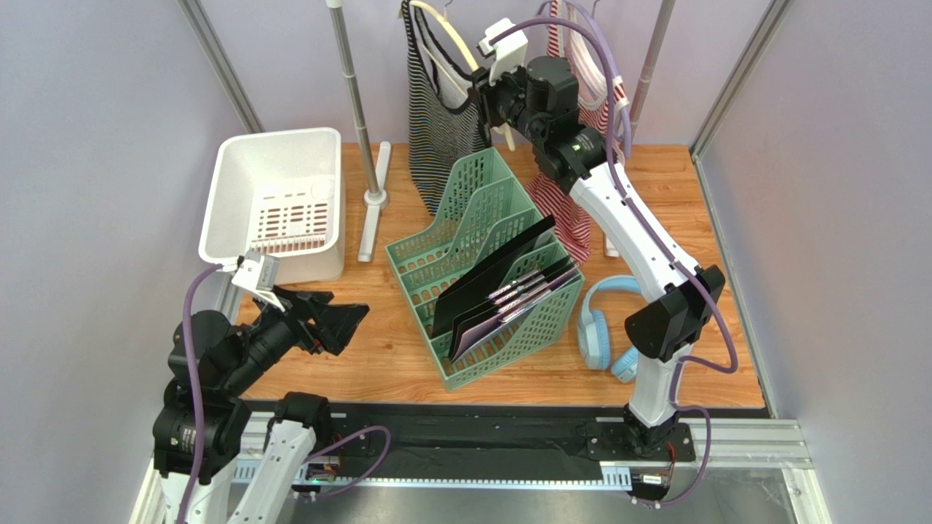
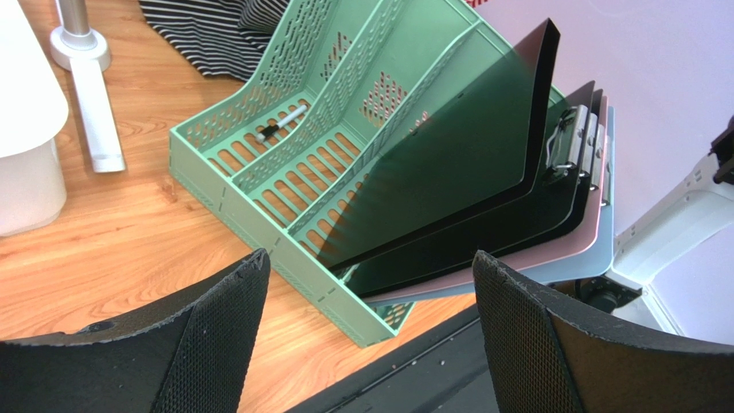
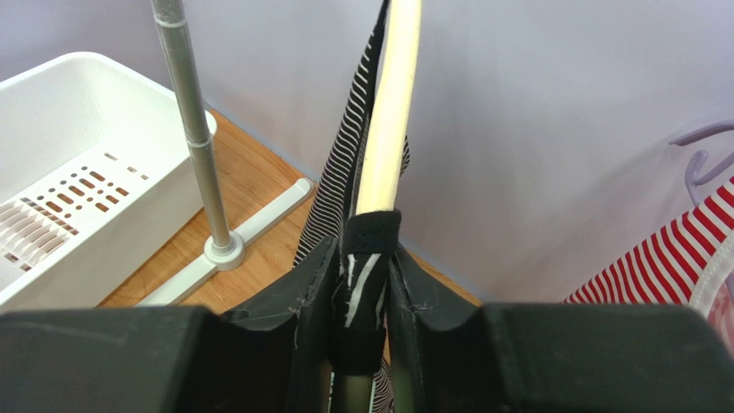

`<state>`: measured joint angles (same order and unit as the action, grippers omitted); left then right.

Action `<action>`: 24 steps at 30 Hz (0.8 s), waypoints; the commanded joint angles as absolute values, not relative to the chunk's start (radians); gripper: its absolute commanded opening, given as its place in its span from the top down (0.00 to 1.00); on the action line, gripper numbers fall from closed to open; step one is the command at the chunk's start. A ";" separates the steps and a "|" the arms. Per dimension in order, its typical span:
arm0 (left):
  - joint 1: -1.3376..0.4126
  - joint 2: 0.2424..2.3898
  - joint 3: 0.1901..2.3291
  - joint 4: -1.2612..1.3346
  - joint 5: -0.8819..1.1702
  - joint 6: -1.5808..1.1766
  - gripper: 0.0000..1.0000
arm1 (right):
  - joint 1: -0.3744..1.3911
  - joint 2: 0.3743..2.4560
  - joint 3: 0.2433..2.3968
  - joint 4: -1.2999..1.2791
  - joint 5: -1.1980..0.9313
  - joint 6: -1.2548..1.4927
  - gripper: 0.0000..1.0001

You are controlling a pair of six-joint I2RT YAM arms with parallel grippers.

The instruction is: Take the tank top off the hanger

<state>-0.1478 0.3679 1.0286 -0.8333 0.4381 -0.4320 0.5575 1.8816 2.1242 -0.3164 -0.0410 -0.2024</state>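
A black-and-white striped tank top (image 1: 438, 115) hangs on a cream hanger (image 1: 451, 35) at the back of the table. In the right wrist view the hanger arm (image 3: 389, 112) runs up between my fingers, with the tank top's strap (image 3: 366, 275) wrapped over it. My right gripper (image 3: 363, 258) is shut on that strap and the hanger arm; in the top view it (image 1: 489, 100) sits high at the hanger's right shoulder. My left gripper (image 1: 352, 321) is open and empty, high at the front left, facing the green file rack (image 2: 284, 172).
A white basket (image 1: 274, 202) stands back left. A rack pole (image 1: 356, 93) with a white foot (image 1: 374, 202) stands beside it. A red-striped garment (image 1: 569, 207) hangs back right. The green file rack (image 1: 492, 262) with dark folders is in the middle, blue headphones (image 1: 605, 328) to its right.
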 commanded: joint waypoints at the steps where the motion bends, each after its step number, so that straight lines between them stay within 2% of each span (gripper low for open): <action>1: -0.141 0.370 1.057 -0.827 0.465 -0.440 0.10 | 0.557 1.882 2.168 -0.249 -0.081 -0.232 0.75; 5: -0.141 0.359 1.061 -0.845 0.465 -0.443 0.10 | 0.555 1.871 2.164 -0.230 -0.058 -0.250 0.81; 6: -0.141 0.359 1.065 -0.847 0.463 -0.443 0.11 | 0.557 1.865 2.163 -0.221 -0.052 -0.255 0.89; 10: -0.141 0.357 1.072 -0.857 0.466 -0.446 0.11 | 0.555 1.853 2.157 -0.196 -0.023 -0.265 0.99; 24: -0.141 0.354 1.069 -0.873 0.476 -0.463 0.12 | 0.555 1.755 2.088 -0.058 0.040 -0.206 1.00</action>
<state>-0.1478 0.3618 1.0447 -0.8562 0.4637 -0.4477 0.5541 1.8542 2.0716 -0.2382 0.0067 -0.2302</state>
